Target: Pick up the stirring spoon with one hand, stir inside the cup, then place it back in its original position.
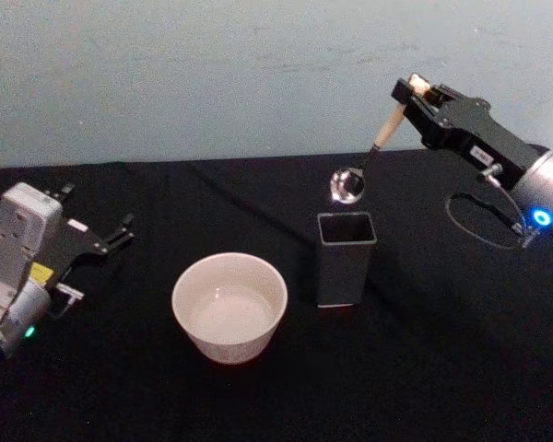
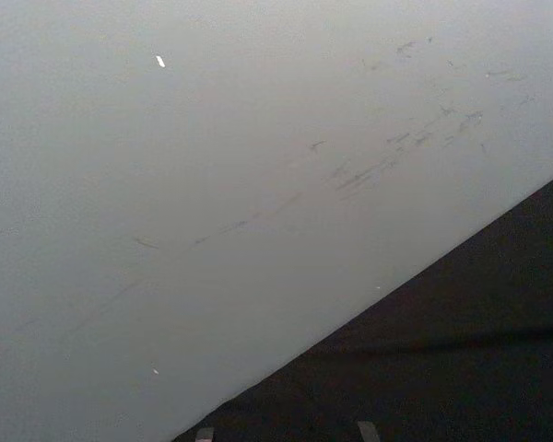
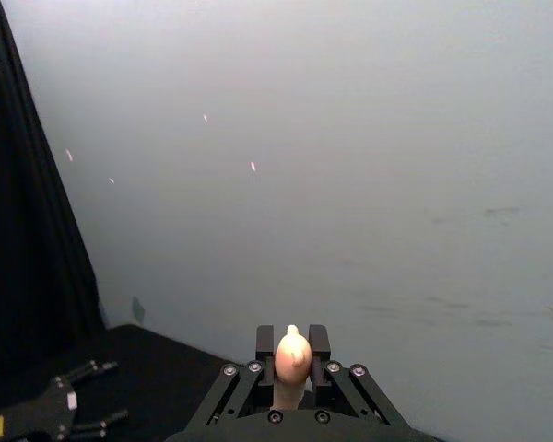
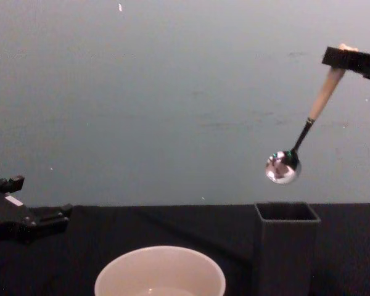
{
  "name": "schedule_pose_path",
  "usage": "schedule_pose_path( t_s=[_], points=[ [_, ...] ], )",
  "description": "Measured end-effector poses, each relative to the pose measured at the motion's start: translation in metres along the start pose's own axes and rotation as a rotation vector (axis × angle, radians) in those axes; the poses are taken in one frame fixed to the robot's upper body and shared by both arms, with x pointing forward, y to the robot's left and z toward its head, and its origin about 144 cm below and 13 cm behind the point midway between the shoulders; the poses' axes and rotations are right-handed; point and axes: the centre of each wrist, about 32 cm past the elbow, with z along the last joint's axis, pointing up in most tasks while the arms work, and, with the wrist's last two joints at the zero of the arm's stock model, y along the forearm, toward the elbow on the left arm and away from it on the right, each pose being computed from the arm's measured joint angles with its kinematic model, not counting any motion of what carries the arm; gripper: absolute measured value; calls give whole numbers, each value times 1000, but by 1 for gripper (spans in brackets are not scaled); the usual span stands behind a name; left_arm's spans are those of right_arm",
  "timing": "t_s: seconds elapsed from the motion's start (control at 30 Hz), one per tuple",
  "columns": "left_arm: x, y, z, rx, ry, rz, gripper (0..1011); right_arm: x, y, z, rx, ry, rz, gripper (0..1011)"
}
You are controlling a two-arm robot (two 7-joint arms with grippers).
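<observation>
My right gripper (image 1: 411, 95) is raised at the upper right, shut on the top of the stirring spoon's (image 1: 380, 140) beige handle. The spoon hangs tilted, and its shiny bowl (image 4: 282, 168) is in the air just above the opening of the dark square holder (image 1: 346, 262). In the right wrist view the handle's rounded end sits clamped between the fingers (image 3: 319, 339). The cream cup (image 1: 229, 307) stands to the left of the holder, with nothing in it. My left gripper (image 1: 94, 212) rests open low at the left, well away from the cup.
A black cloth covers the table (image 1: 424, 368), and a pale wall rises behind it. A dark cable loops near my right forearm (image 1: 484, 221). The left wrist view shows wall and the table's edge (image 2: 461, 350).
</observation>
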Motion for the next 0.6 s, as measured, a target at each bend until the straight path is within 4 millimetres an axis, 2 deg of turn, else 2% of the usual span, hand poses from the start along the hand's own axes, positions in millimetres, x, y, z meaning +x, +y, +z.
schedule_pose_path(
  t_s=[0.33,0.6],
  points=[
    [0,0,0,0,0,0,1001,-14,17,-6,-5,35,61,214],
    [0,0,0,0,0,0,1001,-29,30,-22,-51,41,135,214]
  ],
)
